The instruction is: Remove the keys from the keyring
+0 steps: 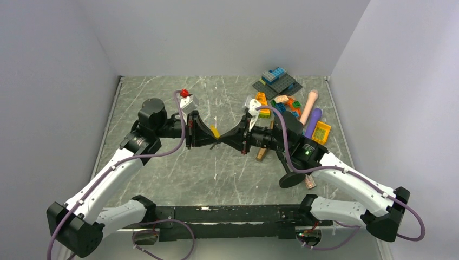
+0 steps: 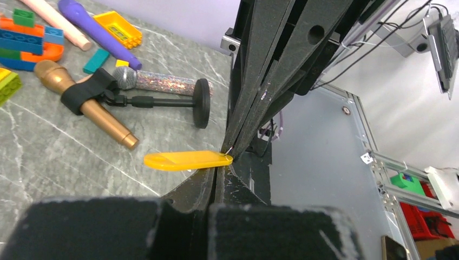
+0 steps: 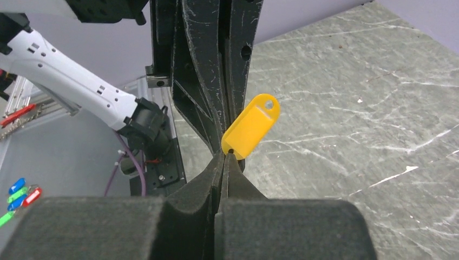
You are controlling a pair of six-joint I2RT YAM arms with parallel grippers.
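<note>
Both grippers meet tip to tip above the middle of the table (image 1: 178, 173). A yellow plastic tag (image 1: 214, 130) sticks out from where they meet, clear of the table; it also shows in the left wrist view (image 2: 187, 160) and the right wrist view (image 3: 251, 128). A thin grey wire, the keyring (image 2: 230, 150), glints at the tag's end between the right fingertips. My left gripper (image 2: 216, 169) and right gripper (image 3: 224, 158) are both shut at that spot. A dark key shows below the fingertips, opposite the tag.
A gold toy microphone (image 2: 92, 108) on a black stand and a glitter microphone lie right of the grippers. Toy bricks (image 1: 279, 81), a purple microphone (image 1: 313, 122) and a wooden stick (image 1: 309, 105) crowd the back right. The stand's base (image 1: 291, 179) sits by the right arm.
</note>
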